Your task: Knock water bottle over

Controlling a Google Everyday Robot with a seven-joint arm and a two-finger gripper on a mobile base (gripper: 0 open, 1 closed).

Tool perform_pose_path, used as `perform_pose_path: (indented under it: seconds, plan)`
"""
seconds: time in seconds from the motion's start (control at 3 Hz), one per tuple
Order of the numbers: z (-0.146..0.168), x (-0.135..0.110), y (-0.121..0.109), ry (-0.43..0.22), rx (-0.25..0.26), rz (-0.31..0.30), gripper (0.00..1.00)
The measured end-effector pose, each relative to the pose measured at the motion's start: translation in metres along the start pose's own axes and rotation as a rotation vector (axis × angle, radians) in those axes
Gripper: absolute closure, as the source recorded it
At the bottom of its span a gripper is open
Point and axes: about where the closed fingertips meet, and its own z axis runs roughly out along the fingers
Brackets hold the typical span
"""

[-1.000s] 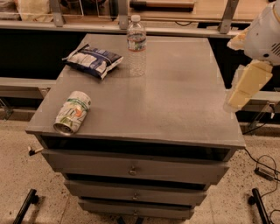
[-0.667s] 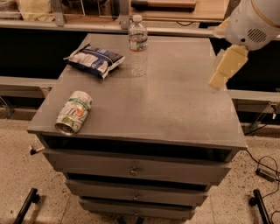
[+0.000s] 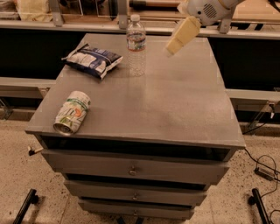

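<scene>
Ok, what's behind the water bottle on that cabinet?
Behind the water bottle: grey cabinet top, then a shelf rail with a metal post. The bottle covers what lies straight behind it. The gripper hovers to its right.

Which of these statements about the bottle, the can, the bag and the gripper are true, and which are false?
1. The water bottle stands upright on the cabinet top. True.
2. The gripper touches the water bottle. False: it hangs above the cabinet top to the right of the bottle in the picture, apart from it.
3. The soda can lies on its side near the front left corner. True.
4. The snack bag lies to the right of the bottle in the picture. False: it lies to the bottle's left, near the back.
</scene>
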Motion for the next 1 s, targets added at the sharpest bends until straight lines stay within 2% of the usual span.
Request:
perform_pose_path:
  seconds: [0.33,0.67,1.0]
  plan:
    - [0.037,-0.036,-0.014,-0.159,0.000,0.042,0.00]
    - [0.037,-0.036,-0.014,-0.159,0.000,0.042,0.00]
    - [0.050,-0.038,-0.016,-0.245,0.000,0.074,0.00]
